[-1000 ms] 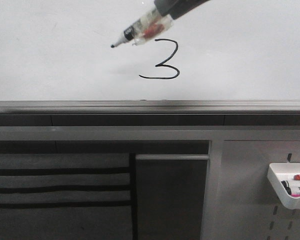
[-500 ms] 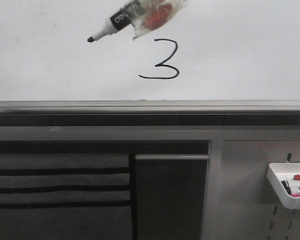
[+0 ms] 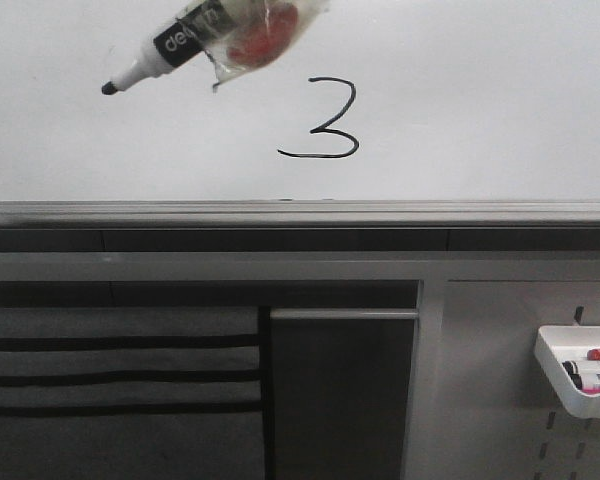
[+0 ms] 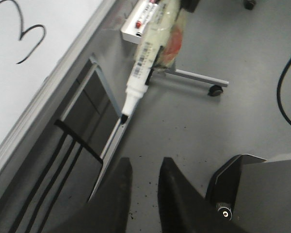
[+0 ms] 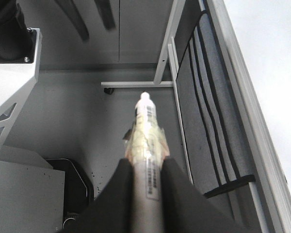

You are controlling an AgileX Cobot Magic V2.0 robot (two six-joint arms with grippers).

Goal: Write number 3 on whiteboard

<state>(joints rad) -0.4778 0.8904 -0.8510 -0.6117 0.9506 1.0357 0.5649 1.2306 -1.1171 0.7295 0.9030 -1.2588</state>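
The number 3 (image 3: pixel 325 120) is drawn in thin black line on the whiteboard (image 3: pixel 480 100), above its grey edge rail (image 3: pixel 300 212). It also shows in the left wrist view (image 4: pixel 24 36). A black-tipped marker (image 3: pixel 195 38) wrapped in clear tape hangs at the top, its tip (image 3: pixel 108 88) left of the 3 and off the line. My right gripper (image 5: pixel 146 162) is shut on the marker's barrel (image 5: pixel 148 131); it is out of the front view. My left gripper (image 4: pixel 144 167) is empty, its jaws a little apart, low and away from the board.
A small white tray (image 3: pixel 580 375) with spare markers hangs low at the right. Below the rail are a dark panel (image 3: pixel 340 390) and a grey striped cloth (image 3: pixel 120 380). A wheeled stand foot (image 4: pixel 214 90) and a cable (image 4: pixel 281 92) are on the floor.
The marker has moved left and away from the 3, and looks larger in the front view. The arm that showed at the top has left the frame. The 3 is unchanged.
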